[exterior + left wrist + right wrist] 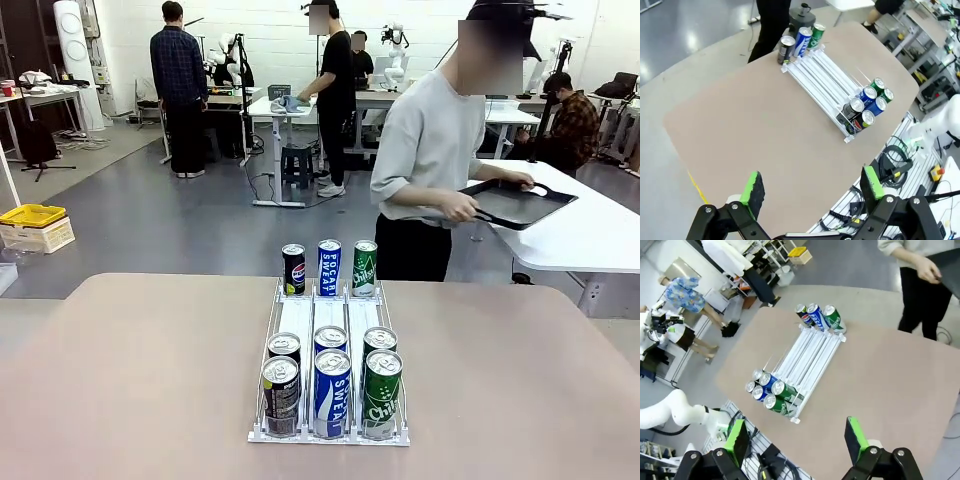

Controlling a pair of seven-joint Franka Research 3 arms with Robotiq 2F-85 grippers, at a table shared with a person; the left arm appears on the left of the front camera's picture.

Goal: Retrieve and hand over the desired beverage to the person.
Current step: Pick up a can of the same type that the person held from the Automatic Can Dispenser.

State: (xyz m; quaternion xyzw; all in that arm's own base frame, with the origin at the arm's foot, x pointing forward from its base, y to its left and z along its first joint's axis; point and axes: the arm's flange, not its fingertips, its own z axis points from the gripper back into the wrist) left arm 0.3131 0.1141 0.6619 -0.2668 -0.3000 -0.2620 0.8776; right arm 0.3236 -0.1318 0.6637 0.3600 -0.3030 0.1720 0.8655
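Note:
A white three-lane can rack point(329, 318) point(824, 76) point(810, 359) lies on the beige table point(150, 380). The lanes hold black, blue and green cans, one colour each: near-end cans point(332, 392) point(866, 102) point(771, 390) and three far-end cans point(329, 267) point(801, 41) point(818, 316). The person point(432, 160) in a light grey top stands beyond the far edge, turned right, holding a black tray point(518, 203). My left gripper point(812, 189) hangs open high above the table's edge. My right gripper point(796, 440) is also open, high above the table's near edge. Nothing is between either pair of fingers.
A white table point(590, 235) stands at the right behind the person. Other people work at desks farther back. A yellow bin point(32, 216) sits on the floor at left. Bare tabletop lies on both sides of the rack.

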